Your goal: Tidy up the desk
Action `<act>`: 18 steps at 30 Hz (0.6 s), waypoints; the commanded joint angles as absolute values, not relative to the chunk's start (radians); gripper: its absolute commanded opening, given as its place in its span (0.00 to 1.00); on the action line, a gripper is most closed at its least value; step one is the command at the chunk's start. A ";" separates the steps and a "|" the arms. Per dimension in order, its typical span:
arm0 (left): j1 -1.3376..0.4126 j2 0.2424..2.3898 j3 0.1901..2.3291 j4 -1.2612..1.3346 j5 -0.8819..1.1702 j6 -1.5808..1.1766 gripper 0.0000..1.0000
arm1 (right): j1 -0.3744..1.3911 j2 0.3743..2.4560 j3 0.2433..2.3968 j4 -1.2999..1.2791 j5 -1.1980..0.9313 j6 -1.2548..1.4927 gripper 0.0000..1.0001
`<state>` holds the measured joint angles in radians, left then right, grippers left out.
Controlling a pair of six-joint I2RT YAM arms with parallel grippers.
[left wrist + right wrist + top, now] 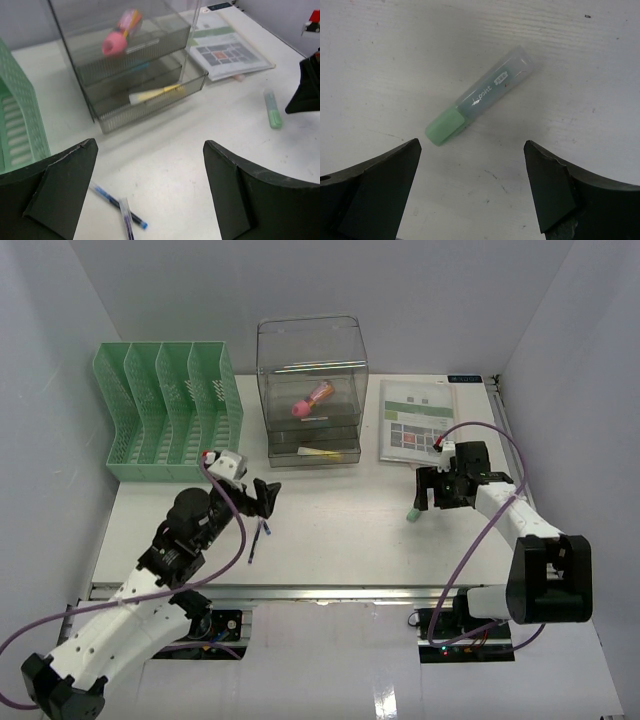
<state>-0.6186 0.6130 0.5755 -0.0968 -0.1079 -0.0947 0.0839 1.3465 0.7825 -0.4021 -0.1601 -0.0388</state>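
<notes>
The desk is a white tabletop with a silver rail along its near edge. On it, right of centre, lies a green highlighter with a clear barrel. My right gripper hovers just over it, open, with the highlighter slightly beyond the fingertips. Two blue pens lie crossed on the desk left of centre. Above them my left gripper is open and empty.
A clear drawer unit at the back holds a pink highlighter and a yellow one. A green file rack stands back left. Printed sheets lie back right.
</notes>
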 commanded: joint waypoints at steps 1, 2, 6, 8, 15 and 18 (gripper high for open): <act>-0.617 0.477 0.513 -0.166 -0.185 -0.199 0.98 | 0.092 1.449 0.867 -0.362 -0.172 0.102 0.91; -0.617 0.440 0.505 -0.183 -0.188 -0.196 0.98 | 0.092 1.470 0.879 -0.361 -0.180 0.116 0.91; -0.617 0.359 0.502 -0.210 -0.204 -0.198 0.98 | 0.092 1.533 0.902 -0.360 -0.136 0.133 0.95; -0.617 0.355 0.506 -0.213 -0.203 -0.199 0.98 | 0.093 1.550 0.900 -0.356 -0.088 0.126 0.95; -0.617 0.390 0.520 -0.226 -0.163 -0.207 0.98 | 0.118 1.567 0.873 -0.324 -0.015 0.085 0.73; -0.617 0.409 0.528 -0.234 -0.154 -0.208 0.98 | 0.131 1.570 0.867 -0.317 0.020 0.063 0.66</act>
<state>-0.6182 0.3864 0.4980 -0.2140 -0.1759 -0.1950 0.1103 1.5621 0.8642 -0.3553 -0.0490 0.0919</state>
